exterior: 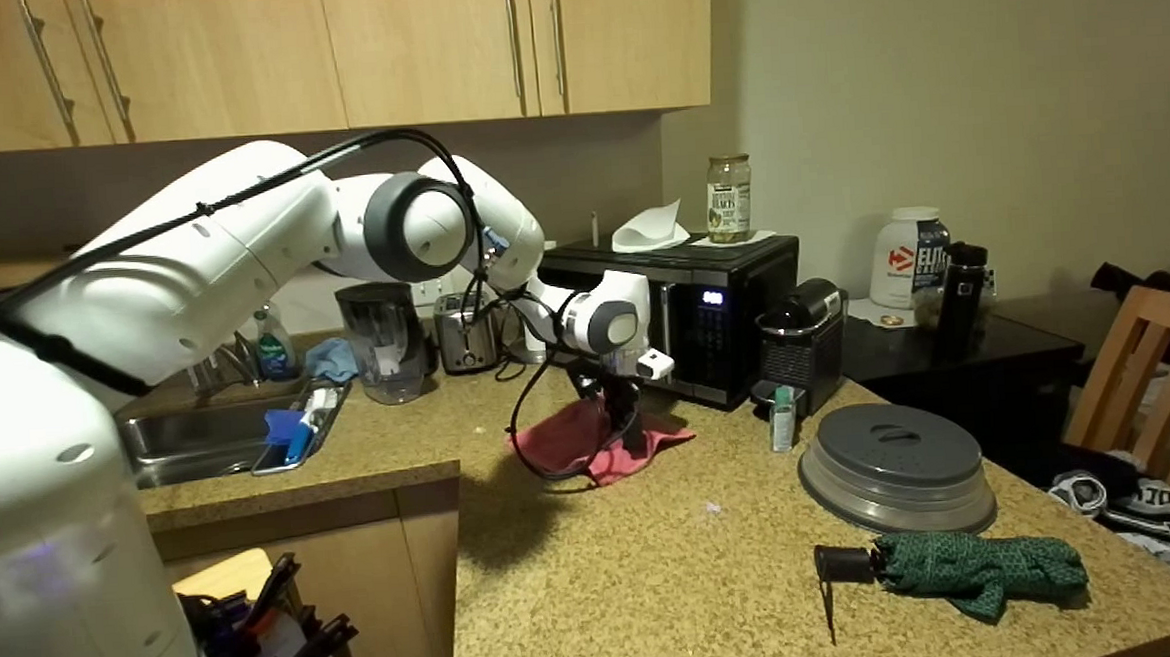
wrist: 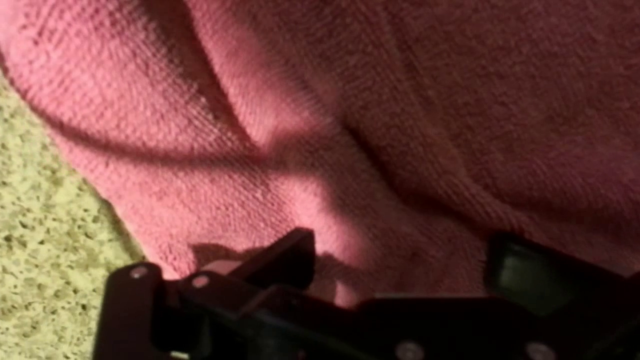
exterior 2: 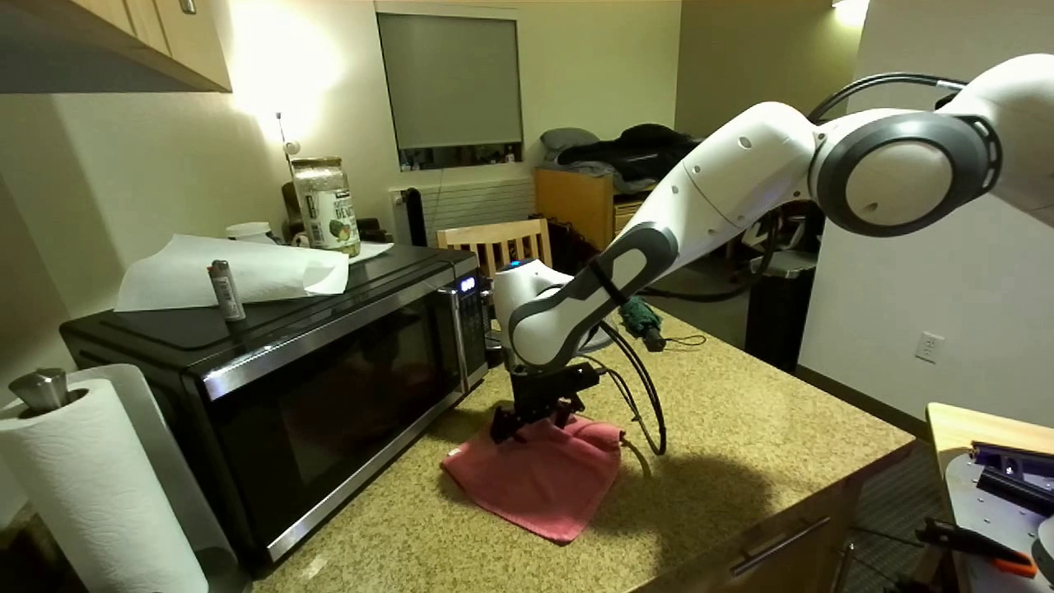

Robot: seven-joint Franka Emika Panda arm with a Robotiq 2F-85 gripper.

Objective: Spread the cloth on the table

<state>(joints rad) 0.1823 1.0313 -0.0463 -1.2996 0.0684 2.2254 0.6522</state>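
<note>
Sink [exterior: 189, 451], recessed in countertop [exterior: 599, 588], far left in an exterior view | pitcher [exterior: 386, 351] | toaster [exterior: 468, 343] | pink-red cloth [exterior: 559, 438], creased, lying on countertop | gripper [wrist: 401, 256], jaws spread over cloth in wrist view; contact cannot be told | microwave [exterior: 708, 347], behind cloth | coffee machine [exterior: 801, 345], beside microwave | grey cover [exterior: 897, 452] | green umbrella [exterior: 988, 560], near cover

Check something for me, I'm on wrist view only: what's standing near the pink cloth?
Observer: A microwave; the cloth lies in front of it.
Operator: Anything dangling nearby?
Observer: Yes, a black cable droops low by the cloth; can't tell whether they touch.
Operator: Any overhang?
Observer: None shows. In both exterior views, the visible cloth lies on the counter, short of its edge.
</note>
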